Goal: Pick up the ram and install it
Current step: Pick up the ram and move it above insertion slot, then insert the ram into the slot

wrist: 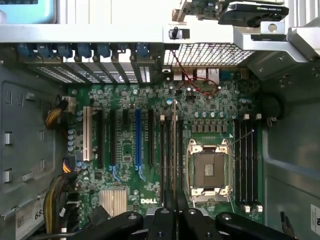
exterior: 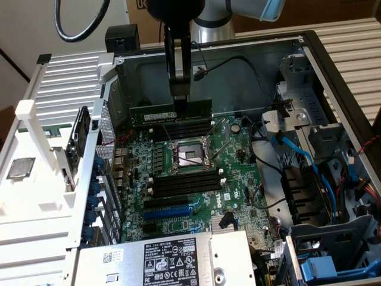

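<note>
Against a white wall and a brown cardboard box (exterior: 333,15), an open computer case (exterior: 333,65) lies on its side with the motherboard (exterior: 241,152) facing up. A loop of black cable (exterior: 71,33) hangs at ten o'clock in the exterior view. The pincer (exterior: 180,100) (wrist: 175,200) comes straight down from twelve o'clock. Its two black fingers are closed on the upper edge of the ram (exterior: 149,113) (wrist: 173,150), gripping it near its middle. The ram stands on its long edge, level, running from nine to three o'clock across the exterior view. In the wrist view it appears edge-on as a thin line between the fingers. It is held up over the near bank of black slots (exterior: 178,127) and is lined up along them. It is not pressed home in a slot. Just past the far bank, at six o'clock from the ram, is the CPU socket (exterior: 189,156) (wrist: 207,170) with its metal frame. The near bank of black slots (exterior: 184,182) (wrist: 247,160) lies at six o'clock from the socket. Further along the same line is the blue slot (exterior: 169,210) (wrist: 138,145), and beyond it the power supply with its white label (exterior: 166,262). At three o'clock from the socket, blue cables (exterior: 297,152) curve over the drive bays.
</note>
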Action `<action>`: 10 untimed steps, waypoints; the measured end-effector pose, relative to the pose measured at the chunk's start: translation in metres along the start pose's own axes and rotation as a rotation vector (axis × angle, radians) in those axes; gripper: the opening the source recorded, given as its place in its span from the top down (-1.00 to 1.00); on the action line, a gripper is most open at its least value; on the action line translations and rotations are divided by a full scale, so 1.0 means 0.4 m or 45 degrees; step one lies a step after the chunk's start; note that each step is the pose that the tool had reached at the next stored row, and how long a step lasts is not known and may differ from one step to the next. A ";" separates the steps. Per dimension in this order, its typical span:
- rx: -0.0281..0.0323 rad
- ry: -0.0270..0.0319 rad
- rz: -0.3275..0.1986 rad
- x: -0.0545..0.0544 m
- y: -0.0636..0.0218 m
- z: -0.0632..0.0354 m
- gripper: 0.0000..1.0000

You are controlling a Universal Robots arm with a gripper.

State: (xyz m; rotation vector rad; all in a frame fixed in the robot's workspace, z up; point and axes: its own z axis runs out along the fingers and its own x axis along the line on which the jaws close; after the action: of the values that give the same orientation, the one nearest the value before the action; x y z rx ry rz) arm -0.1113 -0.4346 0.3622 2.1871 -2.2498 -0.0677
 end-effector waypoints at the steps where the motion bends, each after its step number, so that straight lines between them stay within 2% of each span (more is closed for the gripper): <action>1: 0.0000 0.0000 0.000 0.000 0.000 0.000 0.76; 10: 0.0001 -0.0001 0.000 0.000 0.000 0.000 0.76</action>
State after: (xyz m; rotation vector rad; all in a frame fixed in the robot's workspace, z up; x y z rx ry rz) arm -0.1113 -0.4346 0.3622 2.1868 -2.2502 -0.0677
